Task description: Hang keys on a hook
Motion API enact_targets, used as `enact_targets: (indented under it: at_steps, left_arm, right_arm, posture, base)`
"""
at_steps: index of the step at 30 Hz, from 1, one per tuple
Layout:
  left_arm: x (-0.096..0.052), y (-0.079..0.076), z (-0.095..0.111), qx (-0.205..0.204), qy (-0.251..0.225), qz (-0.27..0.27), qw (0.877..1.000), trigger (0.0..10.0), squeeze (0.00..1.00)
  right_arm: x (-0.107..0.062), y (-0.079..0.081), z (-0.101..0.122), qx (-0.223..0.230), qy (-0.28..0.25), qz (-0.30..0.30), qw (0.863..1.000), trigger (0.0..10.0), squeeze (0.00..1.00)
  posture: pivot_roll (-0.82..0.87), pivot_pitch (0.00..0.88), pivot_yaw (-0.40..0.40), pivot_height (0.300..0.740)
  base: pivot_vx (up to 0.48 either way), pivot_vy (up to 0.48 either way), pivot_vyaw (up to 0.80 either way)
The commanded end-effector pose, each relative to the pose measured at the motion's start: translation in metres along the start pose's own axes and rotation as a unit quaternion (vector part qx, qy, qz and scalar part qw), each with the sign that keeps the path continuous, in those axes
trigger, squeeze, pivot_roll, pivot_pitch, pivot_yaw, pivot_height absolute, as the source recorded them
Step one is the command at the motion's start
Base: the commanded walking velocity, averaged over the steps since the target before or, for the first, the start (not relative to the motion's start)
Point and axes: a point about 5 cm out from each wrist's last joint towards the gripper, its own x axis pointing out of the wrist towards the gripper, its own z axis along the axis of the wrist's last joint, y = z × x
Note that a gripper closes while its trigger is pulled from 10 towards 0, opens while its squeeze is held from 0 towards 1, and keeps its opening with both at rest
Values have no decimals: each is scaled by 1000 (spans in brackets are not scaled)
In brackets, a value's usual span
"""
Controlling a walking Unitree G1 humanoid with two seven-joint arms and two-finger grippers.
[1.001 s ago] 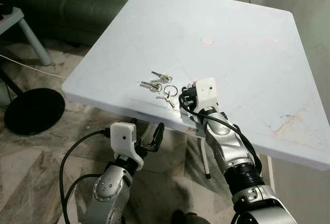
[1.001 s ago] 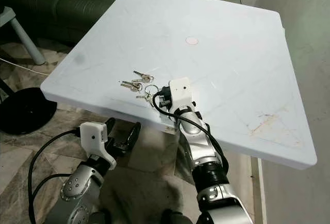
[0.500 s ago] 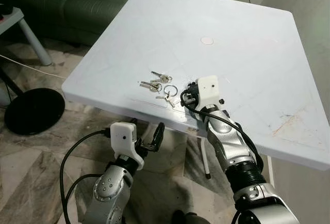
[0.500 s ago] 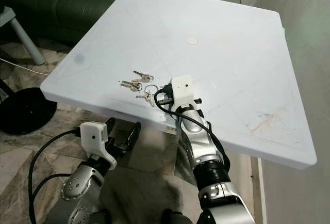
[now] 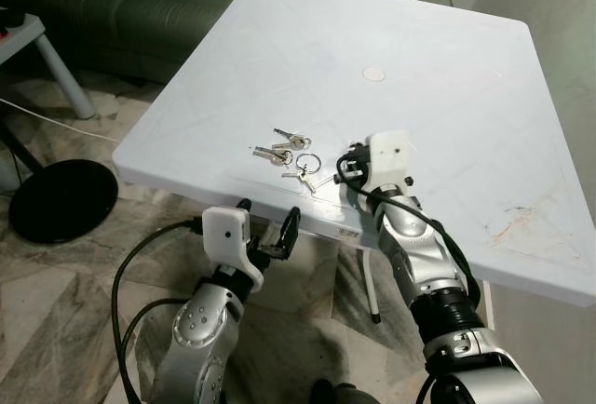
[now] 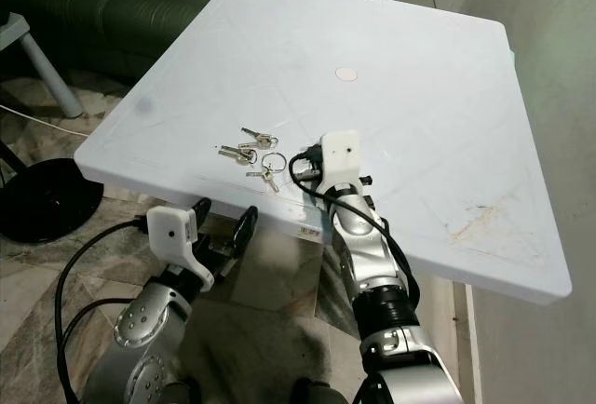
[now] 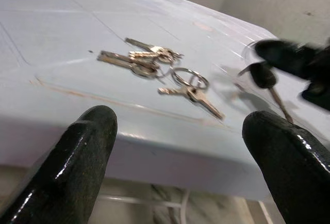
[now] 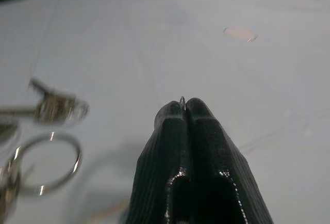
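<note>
Keys near desk edge, right gripper jaws pinched on a thin wire loop, left gripper jaws wide, empty: lift slowly, checking the ring follows.

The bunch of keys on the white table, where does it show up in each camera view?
Left eye: keys near the table's front edge, left of the right gripper.
Right eye: keys by the same edge.
Left wrist: keys centre, beyond the fingers.
Right wrist: blurred, left edge.
Shared landmark: round table mark.
</note>
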Motion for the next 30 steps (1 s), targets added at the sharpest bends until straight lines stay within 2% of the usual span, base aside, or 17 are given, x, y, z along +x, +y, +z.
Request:
enact_targets:
  at_steps: [1, 4, 6, 7, 8, 9, 11, 12, 14, 17, 26, 30]
  left_arm:
    - [7, -4, 3, -20, -12, 2, 1000, 10000, 0]
    - [13, 3, 8, -19, -21, 7, 1000, 10000, 0]
    - [18, 10, 12, -18, -28, 18, 999, 10000, 0]
    - [20, 12, 13, -19, -29, 20, 999, 10000, 0]
    - [23, 18, 19, -10, -40, 26, 999, 10000, 0]
    - [26, 23, 24, -8, -48, 34, 998, 10000, 0]
    - [28, 28, 27, -12, -52, 40, 998, 10000, 0]
    - [30, 36, 32, -7, -59, 48, 997, 10000, 0]
    - [30, 38, 33, -5, -59, 49, 997, 10000, 0]
    - [30, 45, 38, -13, -71, 49, 996, 10000, 0]
    - [25, 57, 39, -41, -78, 50, 995, 10000, 0]
    - [20, 67, 37, -45, -80, 78, 993, 10000, 0]
  right_arm:
    - [4, -6, 19, 11, -28, -12, 999, 0, 0]
    - [6, -10, 30, 7, -50, -14, 999, 0, 0]
    - [6, -11, 36, 0, -72, -5, 997, 10000, 0]
    - [6, -11, 37, 1, -76, -3, 997, 10000, 0]
    - [3, -11, 40, 18, -103, 24, 994, 10000, 0]
    - [-2, -13, 42, 16, -126, 31, 991, 10000, 0]
    - [-5, -15, 40, 25, -128, 34, 991, 10000, 0]
    - [-11, -16, 33, 47, -125, 57, 989, 10000, 0]
    - [-13, -16, 32, 48, -127, 60, 989, 10000, 0]
    - [-28, -18, 22, 78, -138, 88, 983, 10000, 0]
    - [-46, -31, 7, 80, -136, 73, 985, 10000, 0]
    - [-55, -44, -8, 68, -117, 55, 989, 10000, 0]
  posture:
    - [123, 120, -81, 732]
    - [117, 108, -78, 732]
    - [111, 89, -75, 732]
    - [111, 89, -75, 732]
    - [109, 80, -73, 732]
    - [109, 67, -74, 732]
    - [108, 60, -75, 732]
    - [106, 49, -74, 732]
    - [105, 46, -75, 732]
    - [102, 21, -73, 732]
    - [83, 0, -67, 732]
    - [80, 0, -69, 732]
  base:
    - [0, 0, 0]
    - [0, 0, 0]
    - [0, 0, 0]
    - [0, 0, 0]
    - [0, 0, 0]
    - [0, 0, 0]
    - [0, 0, 0]
    - [0, 0, 0]
    - [0, 0, 0]
    - [0, 0, 0]
    - [0, 0, 0]
    - [0, 0, 0]
